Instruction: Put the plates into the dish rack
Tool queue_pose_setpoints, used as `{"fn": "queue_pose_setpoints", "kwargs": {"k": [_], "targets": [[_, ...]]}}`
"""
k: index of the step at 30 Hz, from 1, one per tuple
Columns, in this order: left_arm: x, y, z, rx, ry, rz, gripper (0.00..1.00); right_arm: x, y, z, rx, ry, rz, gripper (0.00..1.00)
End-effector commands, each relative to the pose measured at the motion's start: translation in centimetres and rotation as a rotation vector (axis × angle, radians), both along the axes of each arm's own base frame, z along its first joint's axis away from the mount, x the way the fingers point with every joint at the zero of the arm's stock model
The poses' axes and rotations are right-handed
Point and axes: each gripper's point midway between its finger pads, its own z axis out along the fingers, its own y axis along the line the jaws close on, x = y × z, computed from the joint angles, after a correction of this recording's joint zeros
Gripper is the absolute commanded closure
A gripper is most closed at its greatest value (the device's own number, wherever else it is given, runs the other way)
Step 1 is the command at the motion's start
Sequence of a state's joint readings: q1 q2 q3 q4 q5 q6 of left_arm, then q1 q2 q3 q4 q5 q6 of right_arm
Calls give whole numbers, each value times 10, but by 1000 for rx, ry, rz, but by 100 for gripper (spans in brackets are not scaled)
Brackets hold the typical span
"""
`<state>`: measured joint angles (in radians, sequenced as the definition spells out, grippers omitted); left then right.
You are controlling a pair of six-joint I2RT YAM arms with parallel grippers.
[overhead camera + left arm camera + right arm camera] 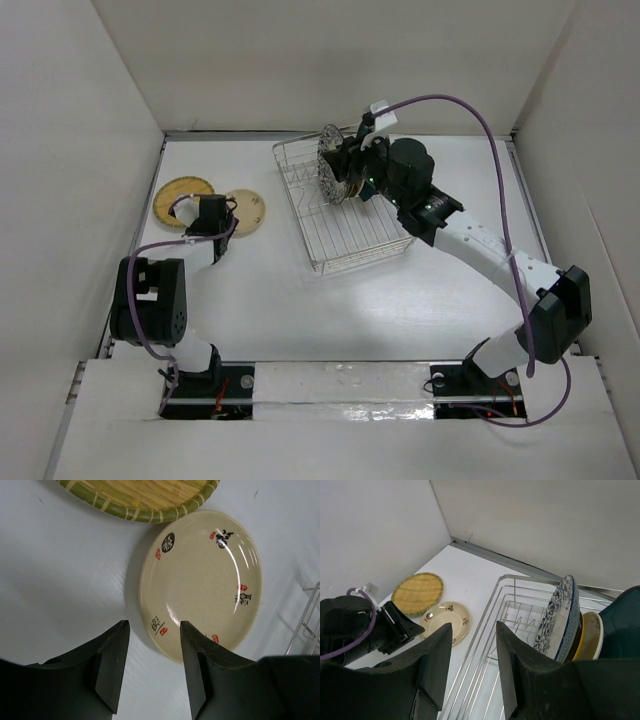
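From above, you see the dish rack (350,225) sitting toward the back middle of the white tabletop (300,300), with a group of plates (331,165) standing on edge in its rear right part and the right tool (352,163) right beside them. Your left tool (213,210) hangs low between the woven yellow plate (180,200) and the cream speckled plate (250,212), which both lie flat on the tabletop, well left of the rack. In the left wrist view, that tool's jaws stand moderately apart with nothing between them. The cream plate, marked with black and red characters, lies just ahead, and one finger overlaps its near rim. The woven plate's edge crosses the top of the view. In the right wrist view, your right tool is likewise parted and empty. Ahead of it, the blue-patterned plate (562,617) stands upright between the prongs, with a pale plate (591,635) and a teal plate (622,625) stacked on edge behind it.
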<state>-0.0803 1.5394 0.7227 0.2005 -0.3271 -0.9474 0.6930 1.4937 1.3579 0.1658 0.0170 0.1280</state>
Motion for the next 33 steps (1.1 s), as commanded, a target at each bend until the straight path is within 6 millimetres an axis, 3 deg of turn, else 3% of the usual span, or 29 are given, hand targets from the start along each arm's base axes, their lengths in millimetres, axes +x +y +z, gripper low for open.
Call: {"fn": "queue_pose_setpoints", "kwargs": {"k": [1, 7, 15, 24, 25, 29, 32, 33], "targets": [[22, 9, 19, 26, -71, 22, 59, -2, -3, 26, 65, -63, 23, 54], [25, 3, 4, 6, -42, 2, 64, 10, -12, 21, 86, -39, -16, 54], [28, 1, -12, -4, -16, -2, 71, 11, -8, 15, 78, -25, 0, 55], [14, 3, -18, -7, -16, 7, 91, 15, -14, 16, 75, -20, -27, 55], [10, 3, -20, -7, -9, 7, 98, 15, -15, 16, 74, -18, -29, 54], [0, 5, -17, 10, -8, -4, 100, 13, -16, 20, 79, -27, -27, 55], [-10, 8, -2, 46, -44, -24, 100, 11, -16, 20, 79, -28, -20, 56], [-11, 10, 16, 63, -90, -29, 100, 10, -12, 18, 76, -23, 0, 61]]}}
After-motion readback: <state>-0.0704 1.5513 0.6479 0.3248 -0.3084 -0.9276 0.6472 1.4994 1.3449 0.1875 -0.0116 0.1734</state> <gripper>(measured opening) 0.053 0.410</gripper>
